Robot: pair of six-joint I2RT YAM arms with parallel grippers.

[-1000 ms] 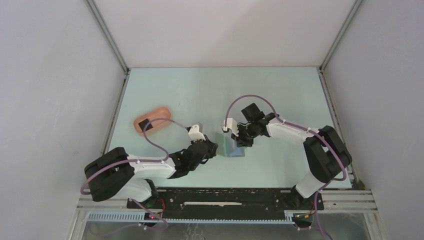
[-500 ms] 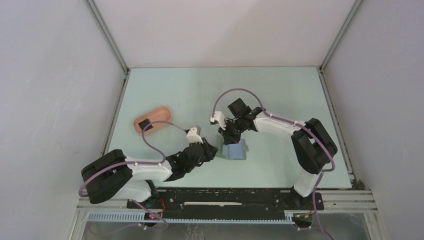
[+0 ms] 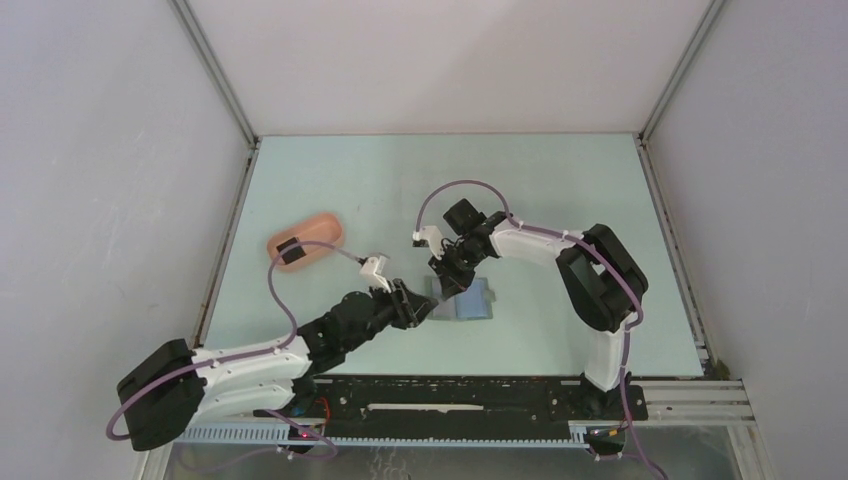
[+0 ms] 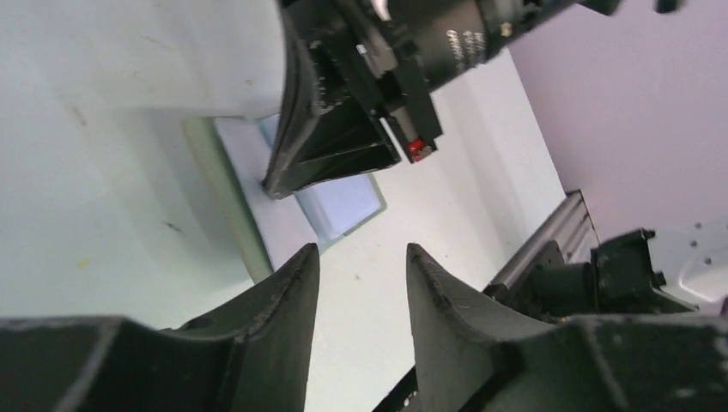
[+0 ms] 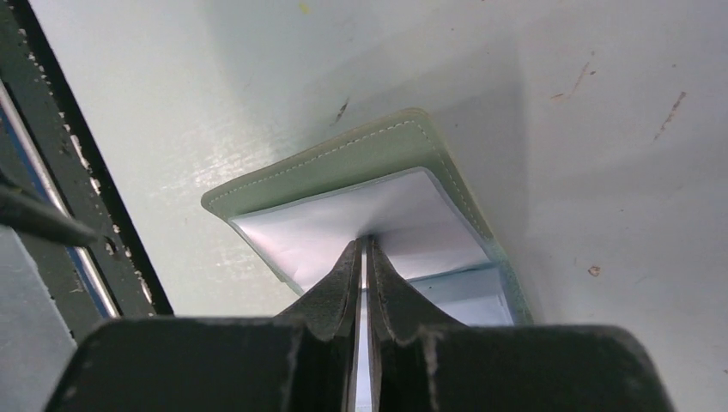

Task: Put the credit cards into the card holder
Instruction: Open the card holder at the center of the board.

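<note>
Moved: card holder point(image 3: 475, 303) lies flatter and more open than a second ago; left gripper point(image 4: 360, 257), clenched then, now stands parted, its arm stretched further out; right gripper point(image 5: 362, 245) sits further left, over the holder's far-left part.
Card holder: on the table point(image 3: 400, 170), between the two grippers, grey-green stitched rim around a pale inner pocket.
Credit cards: none identified with certainty.
Right gripper: fingers pressed nearly together, tips on the pale pocket; thin pale strip point(image 5: 361, 343) pinched between them — card or lining, cannot tell.
Left gripper: released, nothing between the fingers, just beside the holder's left edge, not touching.
Meaning (judgement): the right arm alone now steadies the holder — the left looks free to fetch a card; no insertion confirmed.
Pink tray point(image 3: 325, 222): well apart, far left; small dark item point(image 3: 288, 250) inside, unidentified.
Writing: no brand or label on the holder; faint white print on the black barrel point(image 4: 455, 39) at the right wrist, too small to read.
</note>
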